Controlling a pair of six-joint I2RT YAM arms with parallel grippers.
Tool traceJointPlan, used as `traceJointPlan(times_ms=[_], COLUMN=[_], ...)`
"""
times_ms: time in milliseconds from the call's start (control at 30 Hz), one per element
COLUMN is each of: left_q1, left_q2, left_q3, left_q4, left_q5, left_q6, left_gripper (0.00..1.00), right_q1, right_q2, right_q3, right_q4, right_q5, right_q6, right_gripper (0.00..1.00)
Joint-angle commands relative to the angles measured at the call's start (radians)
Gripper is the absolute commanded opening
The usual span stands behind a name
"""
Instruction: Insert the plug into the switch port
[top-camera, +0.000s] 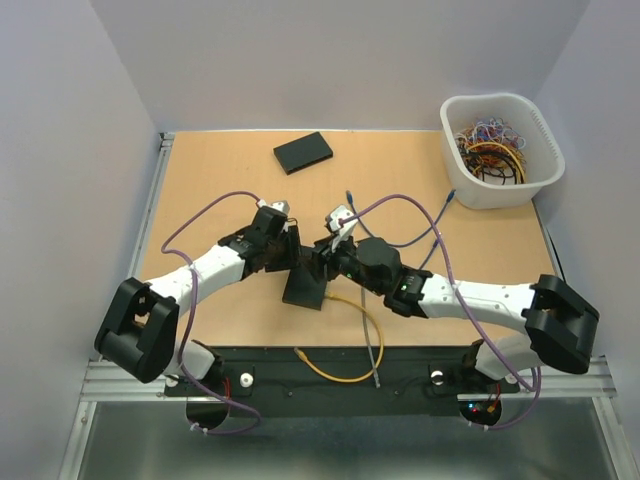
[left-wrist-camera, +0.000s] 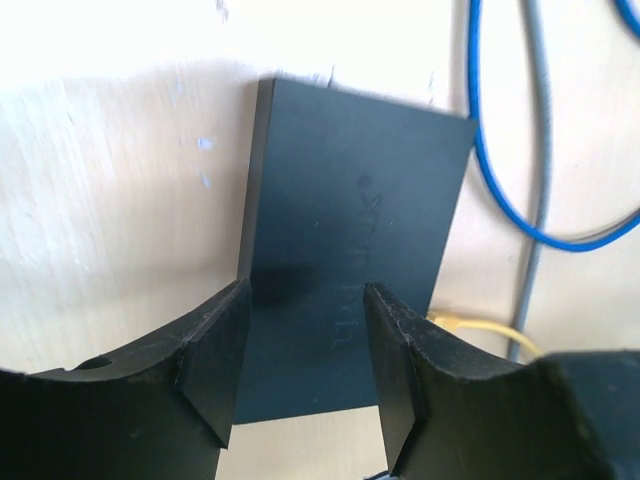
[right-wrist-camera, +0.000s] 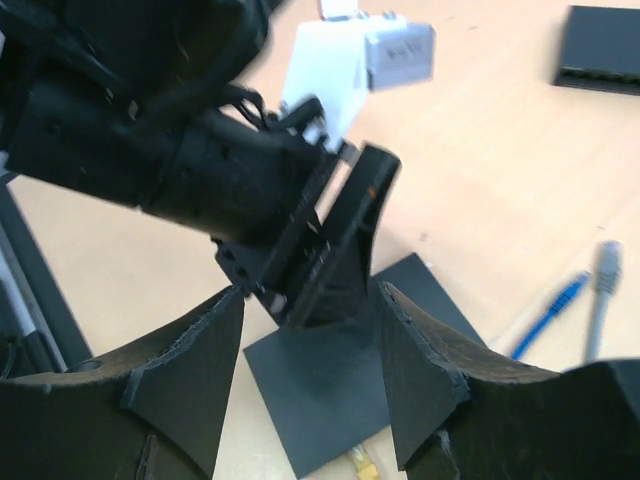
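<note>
Left wrist — switch (left-wrist-camera: 350, 250) lies flat, long axis up-frame.

Nothing is reading clearly: embossed lettering is showing faintly on the black box (left-wrist-camera: 350, 230), and a blurred label (right-wrist-camera: 400, 50) above it

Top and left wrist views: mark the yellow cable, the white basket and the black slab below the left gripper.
yellow cable (top-camera: 345, 380), top view, bottom of its loop.
white basket (top-camera: 505, 193), top view, near wall.
black slab (left-wrist-camera: 350, 200), left wrist view, top face.
</note>
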Motion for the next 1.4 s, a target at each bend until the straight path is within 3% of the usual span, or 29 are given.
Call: traceJointPlan(times_ms=[0,200,533,867,1367], left_q1=[0.028,0.060,0.076,0.074,0.076], left_q2=[0.020,0.041,0.140,0.161,0.265], left_q3=[0.085,0.129,0.157,0.152,0.235], left_q4=[-0.046,-0.057,-0.031,-0.006,-0.006], left_q5=[0.011,0.005,0.053,0.077,0.110], left_q6=[0.063,0.098,0.121,0.115,0.124], left_gripper=[0.60,0.60,0.59,0.59,0.58], right_q1=[0.006,-0.009,-0.020,-0.020,-0.020], right_q2=[-0.064,-0.099,0.007,0.189,0.311], right_q3=[-0.048,-0.072,-0.095,-0.026,0.032], right_q4=[-0.058,-0.176,-0.184,-0.143,-0.069], right_q5=[0.157,0.303,0.169,0.086,-0.025], right_q6=[0.044,0.122,0.331,0.394,0.443], right_gripper=[0.61,0.57,0.43,0.41,0.39])
